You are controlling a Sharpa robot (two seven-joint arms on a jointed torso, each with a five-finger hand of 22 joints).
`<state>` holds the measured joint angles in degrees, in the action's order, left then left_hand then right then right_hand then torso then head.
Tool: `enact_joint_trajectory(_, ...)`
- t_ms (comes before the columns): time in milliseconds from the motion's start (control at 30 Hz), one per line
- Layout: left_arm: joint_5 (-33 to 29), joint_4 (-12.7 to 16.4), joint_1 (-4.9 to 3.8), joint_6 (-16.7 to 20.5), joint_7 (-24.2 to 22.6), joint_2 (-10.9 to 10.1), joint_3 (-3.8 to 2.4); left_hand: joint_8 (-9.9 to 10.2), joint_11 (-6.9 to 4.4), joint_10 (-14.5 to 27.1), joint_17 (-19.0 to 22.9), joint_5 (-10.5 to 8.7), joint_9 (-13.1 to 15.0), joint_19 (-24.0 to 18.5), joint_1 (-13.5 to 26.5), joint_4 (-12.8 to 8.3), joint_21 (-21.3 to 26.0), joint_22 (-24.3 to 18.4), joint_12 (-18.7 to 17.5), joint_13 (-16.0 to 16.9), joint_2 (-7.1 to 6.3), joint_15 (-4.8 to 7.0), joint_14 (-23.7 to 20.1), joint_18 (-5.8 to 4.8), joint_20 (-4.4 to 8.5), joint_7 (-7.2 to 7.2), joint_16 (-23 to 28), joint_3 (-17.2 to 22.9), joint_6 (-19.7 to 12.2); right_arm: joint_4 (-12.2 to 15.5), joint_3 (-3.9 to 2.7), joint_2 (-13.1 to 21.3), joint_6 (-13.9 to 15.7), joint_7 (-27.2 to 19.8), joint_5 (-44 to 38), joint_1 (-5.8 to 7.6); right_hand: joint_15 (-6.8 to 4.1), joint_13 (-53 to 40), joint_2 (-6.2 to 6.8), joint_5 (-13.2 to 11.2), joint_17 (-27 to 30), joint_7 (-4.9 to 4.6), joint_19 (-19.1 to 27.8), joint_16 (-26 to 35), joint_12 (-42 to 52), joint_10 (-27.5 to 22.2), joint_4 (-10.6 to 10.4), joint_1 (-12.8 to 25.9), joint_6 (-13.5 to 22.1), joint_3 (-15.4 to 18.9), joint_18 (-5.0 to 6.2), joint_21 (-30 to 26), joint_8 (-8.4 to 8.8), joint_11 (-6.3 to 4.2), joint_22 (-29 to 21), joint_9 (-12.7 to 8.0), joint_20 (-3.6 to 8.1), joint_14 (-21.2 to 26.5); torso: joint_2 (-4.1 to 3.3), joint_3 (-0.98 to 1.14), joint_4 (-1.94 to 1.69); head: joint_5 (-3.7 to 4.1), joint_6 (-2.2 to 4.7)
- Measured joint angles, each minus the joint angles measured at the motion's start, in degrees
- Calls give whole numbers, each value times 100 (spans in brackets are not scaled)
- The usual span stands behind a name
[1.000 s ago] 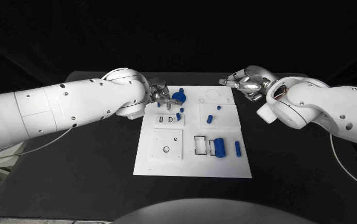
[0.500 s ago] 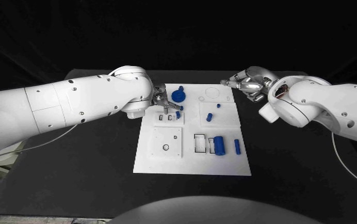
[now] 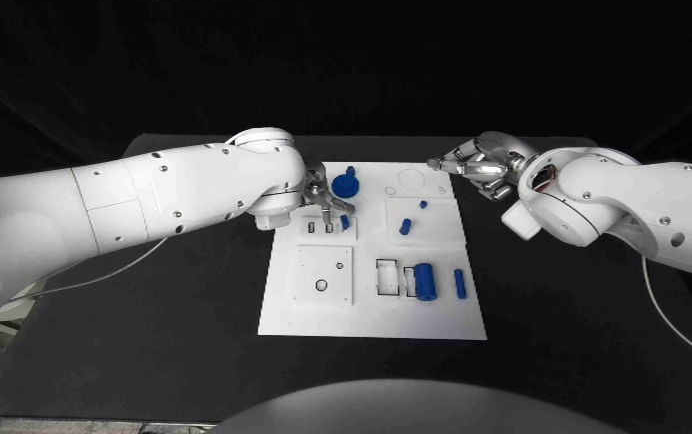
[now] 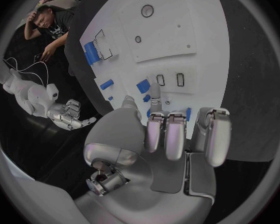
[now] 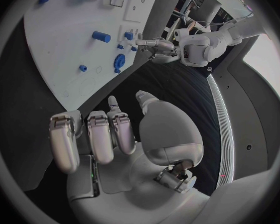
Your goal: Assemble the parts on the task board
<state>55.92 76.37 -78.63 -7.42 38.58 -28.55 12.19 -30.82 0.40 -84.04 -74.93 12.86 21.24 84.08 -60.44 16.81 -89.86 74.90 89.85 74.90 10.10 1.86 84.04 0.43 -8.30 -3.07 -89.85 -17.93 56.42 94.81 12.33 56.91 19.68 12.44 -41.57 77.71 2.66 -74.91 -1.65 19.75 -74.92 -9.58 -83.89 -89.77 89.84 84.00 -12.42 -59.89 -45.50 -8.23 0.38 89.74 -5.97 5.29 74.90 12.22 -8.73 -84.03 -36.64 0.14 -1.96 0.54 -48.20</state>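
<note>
The robot's left hand hangs over the far-left part of the flat white rectangular task board, its silver fingers drawn in side by side with nothing between them — one finger reaches out toward the two small slots on the board. Just beside that hand, on the board's far side, stands a round blue knob-shaped part. Further right lie a small blue peg and a tiny blue stub near the board's middle. On the near-right part of the board, a thick blue cylinder sits beside a rectangular cut-out, with a slim blue bar just to its right. The right hand hovers by the board's far-right corner — its fingers curled together, holding nothing, apart from every part.
</note>
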Motion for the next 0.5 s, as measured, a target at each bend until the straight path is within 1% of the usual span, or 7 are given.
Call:
enact_joint_trajectory(133,-44,-76,44,0,32,86,0,25,0,0,0,0,6,-21,0,0,0,0,0,0,0,0,0,0,21,0,0,0,0,-6,2,-7,-24,26,-1,-4,0,0,0,0,0,0,0,0,0,0,0,0,0,0,0,0,0,0,0,0,0,0,0,3,4,14,3)
enact_joint_trajectory(233,-71,-122,60,0,45,135,1,25,0,0,0,21,12,-21,0,0,0,0,0,0,0,0,0,0,21,0,0,0,0,-11,3,-8,-37,44,-2,-6,0,0,0,0,0,0,0,0,0,0,0,0,0,0,0,0,0,0,0,0,0,0,0,3,7,24,5)
enact_joint_trajectory(367,-98,-187,74,1,58,193,1,78,0,0,0,28,41,-9,-4,0,0,0,0,0,4,0,0,0,32,0,0,0,0,-17,5,-8,-51,63,-3,-8,0,0,0,0,1,0,0,0,0,0,0,0,0,0,0,0,0,0,3,-1,0,0,0,3,4,42,2)
enact_joint_trajectory(433,-112,-221,83,6,64,220,1,123,0,0,1,28,75,0,-81,0,0,0,0,0,80,0,0,0,42,-4,0,0,4,-21,6,-9,-57,71,-3,-10,0,0,0,0,0,0,0,0,0,0,0,0,0,0,0,0,0,0,4,-1,0,0,0,3,3,47,1)
enact_joint_trajectory(500,-126,-257,92,11,71,247,1,136,0,0,1,28,99,0,-124,0,0,0,0,0,124,0,0,0,42,-20,0,0,20,-26,6,-13,-64,80,-3,-11,0,0,0,0,1,0,0,0,0,0,0,0,0,0,0,0,0,0,4,-1,0,0,1,3,0,53,1)
